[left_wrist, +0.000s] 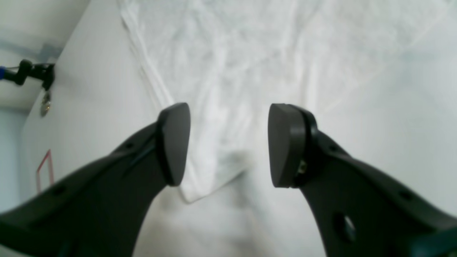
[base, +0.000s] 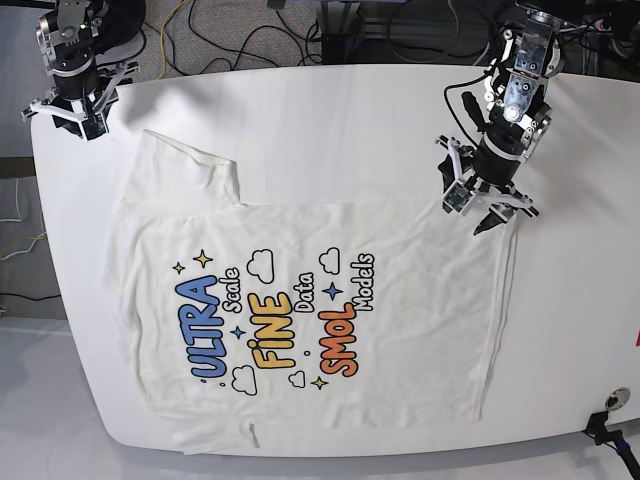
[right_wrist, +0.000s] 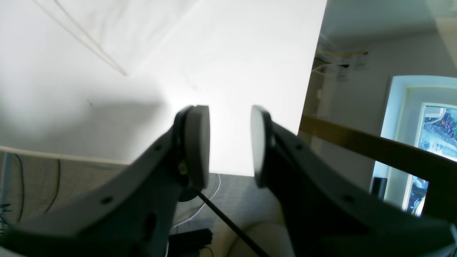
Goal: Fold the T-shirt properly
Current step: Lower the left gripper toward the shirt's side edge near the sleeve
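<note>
Two sets of fingers stand wide, gripping nothing. Left fingers point(left_wrist: 228, 144) hover over a T-shirt point(base: 300, 310) corner; right fingers point(right_wrist: 228, 146) sit over the desk point(base: 330, 110) edge, well apart from it.

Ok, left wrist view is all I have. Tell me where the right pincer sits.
Observer: The right pincer is open at a far corner of the table, off the T-shirt.
Operator: Give me the shirt's face.
Observer: Print side up; the "ULTRA FINE SMOL" print shows in the base view.
Operator: Place my left pincer on the shirt.
Observer: The left pincer is open at the shirt's far corner, on the side opposite the right pincer.
</note>
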You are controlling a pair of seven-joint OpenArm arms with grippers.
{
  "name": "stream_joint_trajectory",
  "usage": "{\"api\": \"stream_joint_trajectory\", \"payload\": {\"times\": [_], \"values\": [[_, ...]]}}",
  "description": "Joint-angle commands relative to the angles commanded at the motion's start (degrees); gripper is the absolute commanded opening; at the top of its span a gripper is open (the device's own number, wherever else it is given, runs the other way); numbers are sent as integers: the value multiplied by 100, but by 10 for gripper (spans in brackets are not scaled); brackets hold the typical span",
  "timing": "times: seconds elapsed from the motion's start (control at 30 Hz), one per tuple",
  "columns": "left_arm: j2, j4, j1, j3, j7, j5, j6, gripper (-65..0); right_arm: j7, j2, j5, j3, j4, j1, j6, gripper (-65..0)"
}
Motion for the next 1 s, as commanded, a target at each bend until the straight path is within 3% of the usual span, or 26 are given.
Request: {"api": "stream_joint_trajectory", "payload": {"times": [0.3,0.8,0.83,1.0], "values": [[-101,67,-1,530,-168,1100,26,-317,-451,19,-91,-37,-23,207,41,-463],[-75,-51,354,367,-127,903,96,-322,-349,182,-111,13,-34,107,172,-463],[-108,-108,258,282,-12,994,-16,-313,-393,-225,-36,-172,-362,324,225,-463],[-161,-117,267,106,-12,1169,-25,-313,-393,-453,-89,-164,-406,456,234,-463]]}}
